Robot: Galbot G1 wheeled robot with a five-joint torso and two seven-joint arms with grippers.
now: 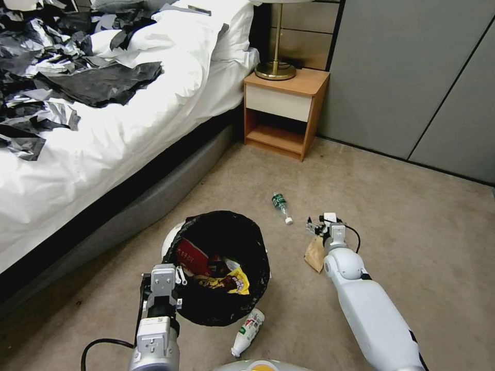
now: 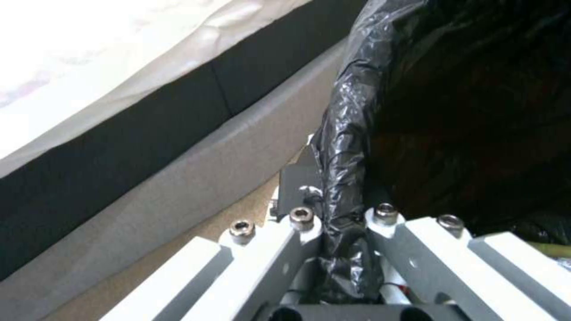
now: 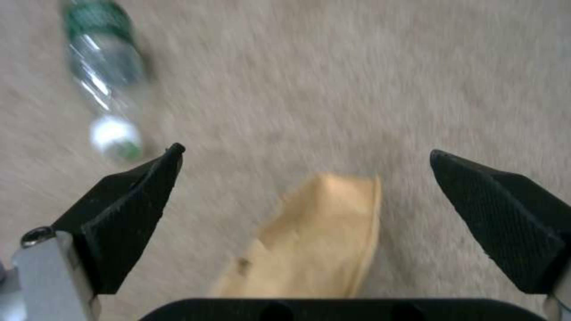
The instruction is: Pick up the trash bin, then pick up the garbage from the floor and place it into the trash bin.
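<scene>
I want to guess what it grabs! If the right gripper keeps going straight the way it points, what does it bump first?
Probably the brown paper bag. The right gripper is open, pointing down at the carpet, with the bag lying between its fingers. The green-label bottle sits off to one side, so likely missed.

A bed with white bedding [image 1: 154, 98] fills the upper left of the frame, its grey base [image 1: 154, 201] running diagonally toward the lower left. Black and silver plastic sheets [image 1: 62, 67] lie scattered on the bedding. A wooden nightstand [image 1: 283, 111] stands at upper centre, bearing a brass lamp [image 1: 276, 64]. Grey wall panels [image 1: 412, 77] occupy the upper right. Beige carpet [image 1: 412, 216] covers the floor.
</scene>
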